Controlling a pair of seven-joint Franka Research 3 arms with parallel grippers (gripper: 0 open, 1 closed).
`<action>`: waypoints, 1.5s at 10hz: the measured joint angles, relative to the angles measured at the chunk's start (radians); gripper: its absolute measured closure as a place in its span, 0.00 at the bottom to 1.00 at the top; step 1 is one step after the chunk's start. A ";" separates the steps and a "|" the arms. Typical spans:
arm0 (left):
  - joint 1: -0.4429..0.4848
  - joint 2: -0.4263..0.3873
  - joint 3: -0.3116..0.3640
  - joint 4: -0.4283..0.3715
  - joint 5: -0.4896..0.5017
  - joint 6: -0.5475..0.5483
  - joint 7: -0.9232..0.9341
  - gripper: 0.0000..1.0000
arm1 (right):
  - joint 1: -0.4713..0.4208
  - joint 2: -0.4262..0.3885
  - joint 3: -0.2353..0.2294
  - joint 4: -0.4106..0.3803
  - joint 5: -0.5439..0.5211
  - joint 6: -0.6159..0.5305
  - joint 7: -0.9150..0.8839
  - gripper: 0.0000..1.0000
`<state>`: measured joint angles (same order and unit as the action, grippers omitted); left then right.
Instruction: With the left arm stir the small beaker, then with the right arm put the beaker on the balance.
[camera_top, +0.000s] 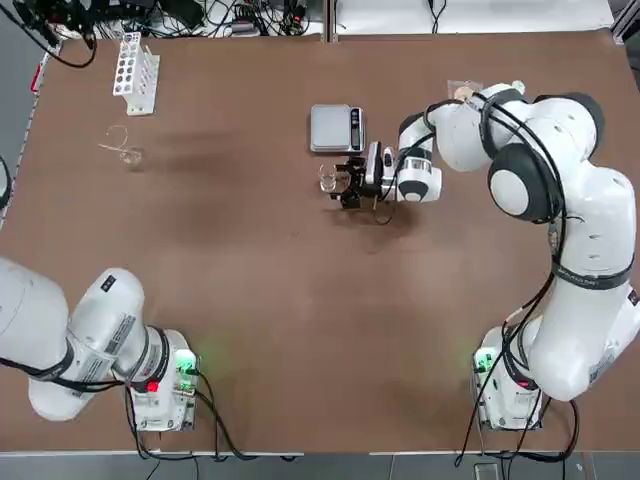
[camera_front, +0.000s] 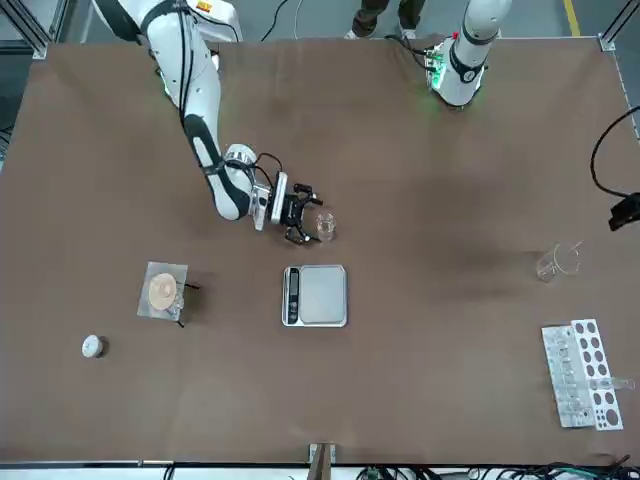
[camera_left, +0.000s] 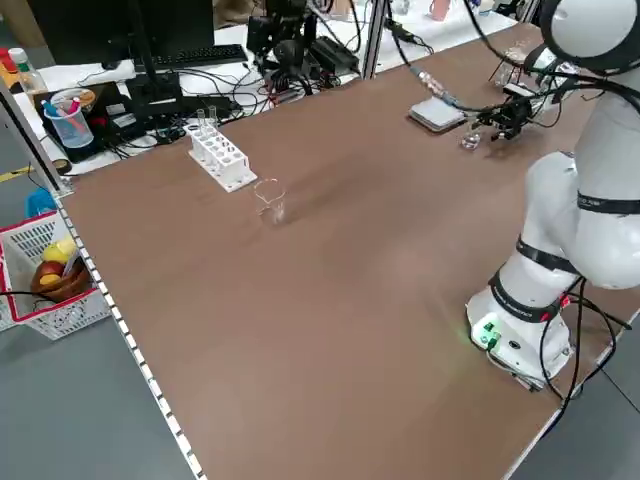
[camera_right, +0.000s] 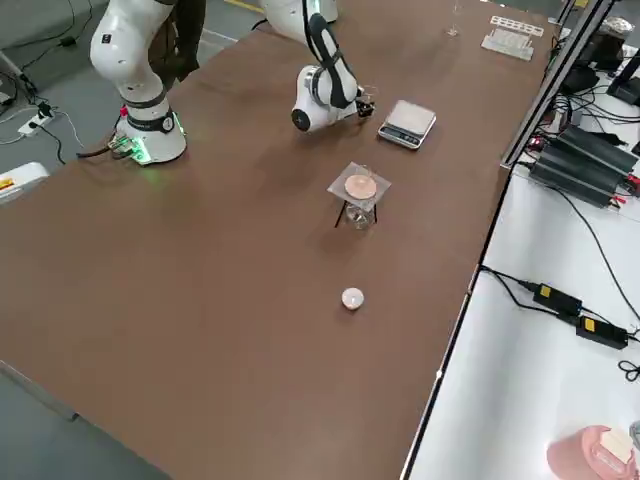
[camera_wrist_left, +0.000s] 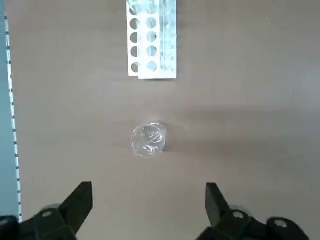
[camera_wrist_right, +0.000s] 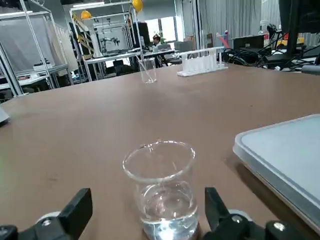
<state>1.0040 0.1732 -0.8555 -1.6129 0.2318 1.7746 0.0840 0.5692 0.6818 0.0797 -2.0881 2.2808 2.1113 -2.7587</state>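
1. Right now the right gripper (camera_top: 340, 186) lies level and low over the table, its fingers spread wide apart, one on each side of the small beaker (camera_top: 328, 178), not pressing it.
2. The small beaker (camera_wrist_right: 161, 186) stands upright on the table with a little clear liquid in the bottom, just at the fingertips.
3. The balance (camera_top: 337, 128) sits near the beaker, at about twelve o'clock from it in the overhead view, apart from the glass; its square plate is bare.
4. Behind the gripper the right arm (camera_top: 545, 180) reaches in from about three o'clock.
5. The left gripper (camera_wrist_left: 149, 200) shows in its own wrist view: fingers wide apart, hanging high above a larger glass vessel (camera_top: 127, 150).
6. A white test-tube rack (camera_top: 135, 72) lies at about twelve o'clock from that vessel.
7. The left arm (camera_top: 70, 340) is folded near its base at about seven o'clock.
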 joint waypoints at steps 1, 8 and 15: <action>-0.065 0.000 0.055 0.039 -0.023 -0.049 0.000 0.00 | 0.003 0.003 0.000 0.007 0.006 0.001 0.000 0.01; -0.682 -0.114 0.609 0.106 -0.157 -0.243 -0.039 0.00 | 0.017 0.039 0.000 0.059 0.025 0.010 -0.001 0.02; -0.990 -0.150 0.902 0.106 -0.221 -0.256 -0.063 0.00 | 0.026 0.052 -0.004 0.079 0.035 0.011 0.004 0.41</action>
<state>0.0139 0.0234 0.0469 -1.5072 0.0105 1.5185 0.0206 0.5951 0.7338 0.0756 -2.0095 2.3156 2.1219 -2.7544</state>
